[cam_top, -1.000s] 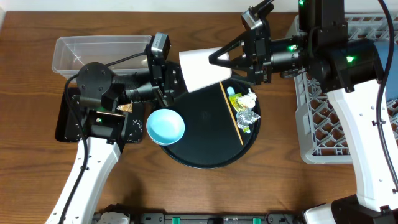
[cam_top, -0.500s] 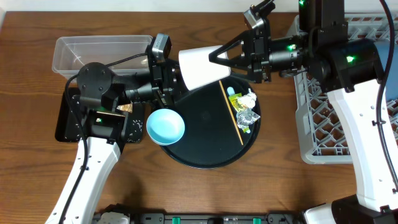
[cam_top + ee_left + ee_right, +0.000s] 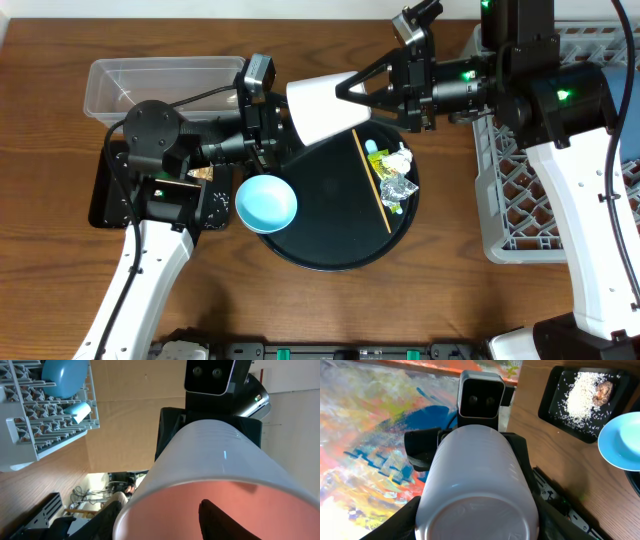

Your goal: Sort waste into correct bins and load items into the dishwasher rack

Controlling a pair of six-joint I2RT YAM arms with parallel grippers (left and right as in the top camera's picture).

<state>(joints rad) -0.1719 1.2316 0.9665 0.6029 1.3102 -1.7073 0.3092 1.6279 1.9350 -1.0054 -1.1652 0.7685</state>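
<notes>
Overhead: right jaws pinch white bowl (image 3: 318,110); left jaws seemingly spread around rim.

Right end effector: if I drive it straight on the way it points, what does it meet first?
The white bowl, held between the right end effector's fingers. Just beyond it the left end effector faces back, fingers astride the rim, so pushing on would likely drive the bowl into it.
</notes>
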